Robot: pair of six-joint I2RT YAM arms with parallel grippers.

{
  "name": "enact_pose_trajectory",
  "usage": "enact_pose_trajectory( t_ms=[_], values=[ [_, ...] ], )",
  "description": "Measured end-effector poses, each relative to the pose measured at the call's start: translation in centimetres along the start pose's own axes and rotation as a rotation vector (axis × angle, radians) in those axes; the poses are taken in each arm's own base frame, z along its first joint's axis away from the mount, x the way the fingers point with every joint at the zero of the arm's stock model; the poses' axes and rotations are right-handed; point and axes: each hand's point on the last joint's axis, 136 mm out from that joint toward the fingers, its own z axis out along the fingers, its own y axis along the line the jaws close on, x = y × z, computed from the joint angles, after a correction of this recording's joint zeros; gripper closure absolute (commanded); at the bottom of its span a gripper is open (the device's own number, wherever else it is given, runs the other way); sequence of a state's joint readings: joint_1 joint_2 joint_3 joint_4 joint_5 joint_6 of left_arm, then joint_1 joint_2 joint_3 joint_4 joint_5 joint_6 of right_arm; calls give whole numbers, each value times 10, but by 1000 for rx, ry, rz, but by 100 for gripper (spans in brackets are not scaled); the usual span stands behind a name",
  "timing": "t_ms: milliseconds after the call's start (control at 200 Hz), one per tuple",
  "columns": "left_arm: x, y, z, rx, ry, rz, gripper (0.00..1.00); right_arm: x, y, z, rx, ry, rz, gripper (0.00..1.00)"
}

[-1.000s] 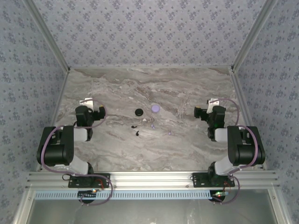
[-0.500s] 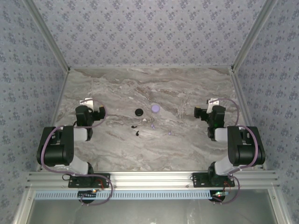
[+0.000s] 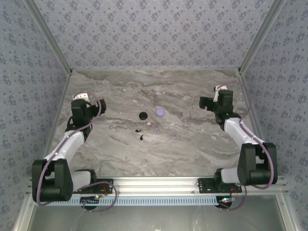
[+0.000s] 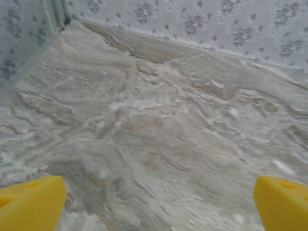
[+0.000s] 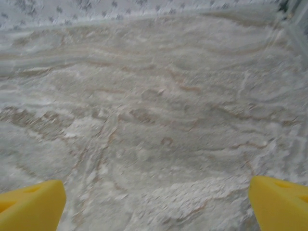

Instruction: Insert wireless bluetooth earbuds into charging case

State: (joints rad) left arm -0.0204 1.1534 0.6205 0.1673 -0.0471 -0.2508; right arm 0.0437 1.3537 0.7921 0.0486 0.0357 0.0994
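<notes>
Both arms now reach farther out than earlier. Your left hand (image 3: 82,110) and right hand (image 3: 216,103) are spread, empty. Earbuds (image 3: 142,138) sit mid-tabletop (image 3: 192,149), charging case (image 3: 143,115) just beyond. Earbuds lie right of left hand, the slightly nearer one.

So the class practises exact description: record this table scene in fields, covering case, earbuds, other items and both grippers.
charging case: black puck, centre of the table, untouched
earbuds: four, loose on the table, nearer the arms than the case
lilac disc: right of the case, apart
left gripper: open, empty, over bare table
right gripper: open, empty, over bare table
</notes>
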Motion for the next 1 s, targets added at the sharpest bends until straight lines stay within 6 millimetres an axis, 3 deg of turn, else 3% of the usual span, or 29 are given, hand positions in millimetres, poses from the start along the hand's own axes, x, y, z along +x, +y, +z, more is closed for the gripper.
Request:
enact_pose_trajectory(
  t_ms=[160,360,515,600,745,850,999],
  values=[
    [-3,-32,-30,95,81,-44,1,10,43,4,-119,120,-6,0],
    [-6,-48,-73,171,175,-63,1,25,116,18,-299,280,-108,0],
    [13,-71,-90,298,287,-116,2,23,166,36,-396,357,-194,0],
    [37,-90,-93,378,363,-157,10,25,188,47,-431,391,-229,8],
    [87,-125,-98,464,517,-145,26,34,215,63,-475,458,-261,33],
    [110,-150,-97,509,595,-109,44,39,230,72,-504,500,-271,47],
    [137,-176,-87,523,688,-97,56,47,240,79,-516,548,-287,61]
  ],
)
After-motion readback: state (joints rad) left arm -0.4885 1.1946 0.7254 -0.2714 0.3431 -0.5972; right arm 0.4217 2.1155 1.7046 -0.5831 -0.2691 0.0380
